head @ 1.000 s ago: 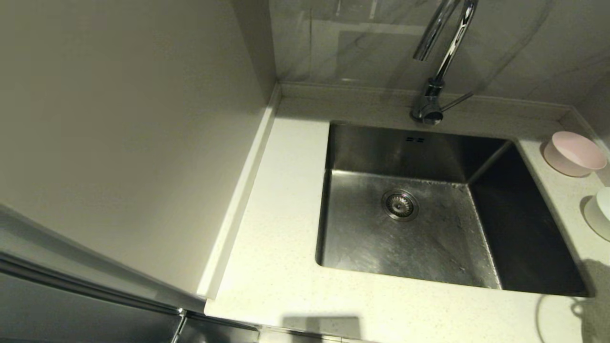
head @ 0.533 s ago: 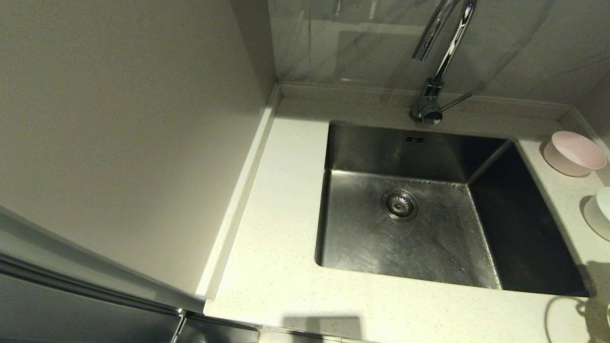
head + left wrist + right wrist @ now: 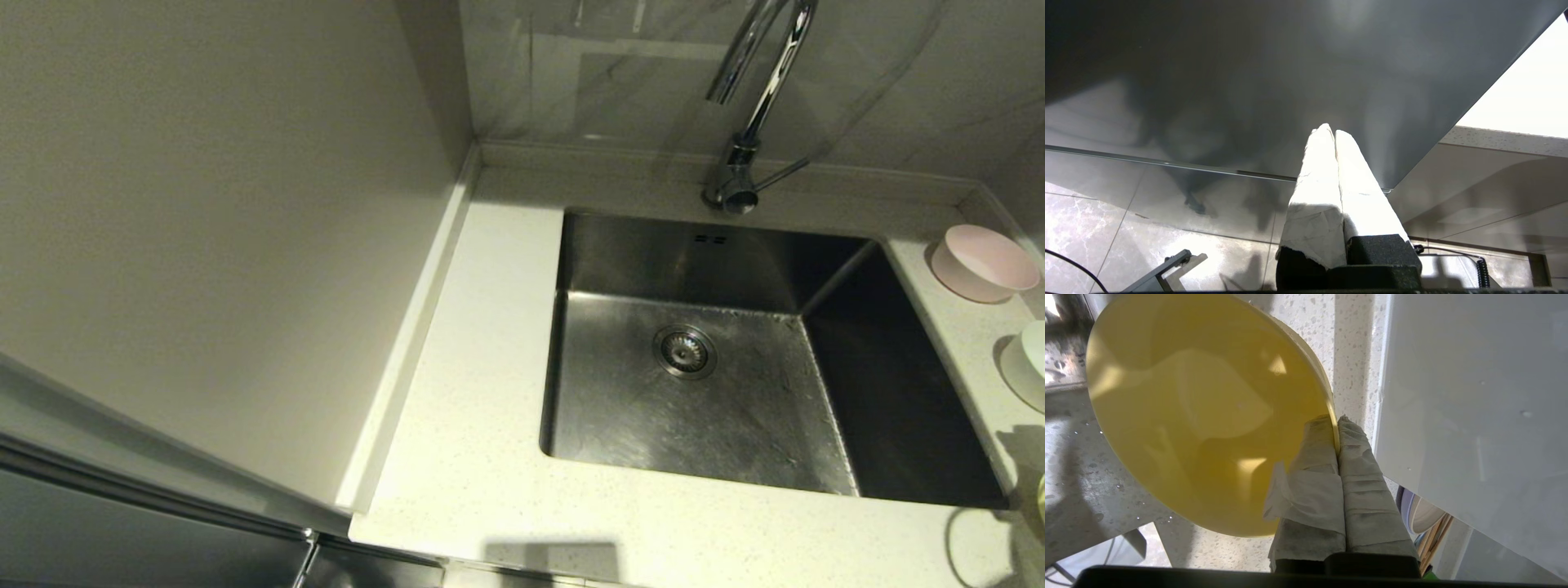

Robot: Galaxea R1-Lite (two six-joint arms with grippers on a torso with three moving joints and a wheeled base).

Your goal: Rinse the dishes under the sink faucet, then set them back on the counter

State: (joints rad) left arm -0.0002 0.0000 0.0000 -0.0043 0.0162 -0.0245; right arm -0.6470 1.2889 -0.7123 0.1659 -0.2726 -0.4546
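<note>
The right wrist view shows my right gripper (image 3: pixel 1336 421) shut on the rim of the yellow bowl (image 3: pixel 1200 412), which is held tilted over the speckled counter (image 3: pixel 1081 490). In the head view only a sliver of that bowl (image 3: pixel 1042 495) shows at the right edge. On the counter (image 3: pixel 473 408) right of the sink (image 3: pixel 735 425) stand the pale pink bowl (image 3: pixel 984 263) and the white bowl (image 3: pixel 1030 363), which is cut off by the frame. The chrome faucet (image 3: pixel 763 90) rises behind the sink. My left gripper (image 3: pixel 1331 130) is shut on nothing, parked low before a dark cabinet front.
A pale wall (image 3: pixel 204 204) closes off the counter's left side. Close beside my right gripper is a white panel (image 3: pixel 1474 396), with stacked plates (image 3: pixel 1423 514) showing below it. The drain strainer (image 3: pixel 685 351) sits in the sink floor.
The round shadow on the counter's front right corner has slid to the right, and a sliver of the yellow bowl now shows at the head view's right edge. The left arm is still.
</note>
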